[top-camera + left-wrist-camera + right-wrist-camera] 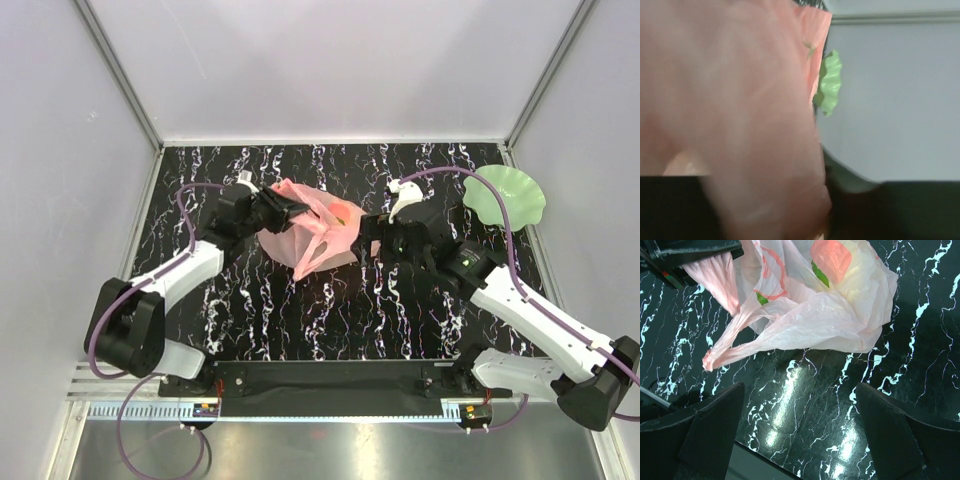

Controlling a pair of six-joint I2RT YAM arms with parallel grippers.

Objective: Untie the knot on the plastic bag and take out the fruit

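Untying step: left gripper (272, 210) at the plastic bag (318, 238) corner (can't tell if it's clamped), right gripper (800, 437) wide open, empty; next, R must pinch the twisted tail (735, 347) precisely.

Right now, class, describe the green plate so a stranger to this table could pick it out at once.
Start at the black, white-veined table and go to its far right corner. There lies the green plate. Its wavy rim and pale green colour set it apart from the crinkled pink plastic bag at mid-table.
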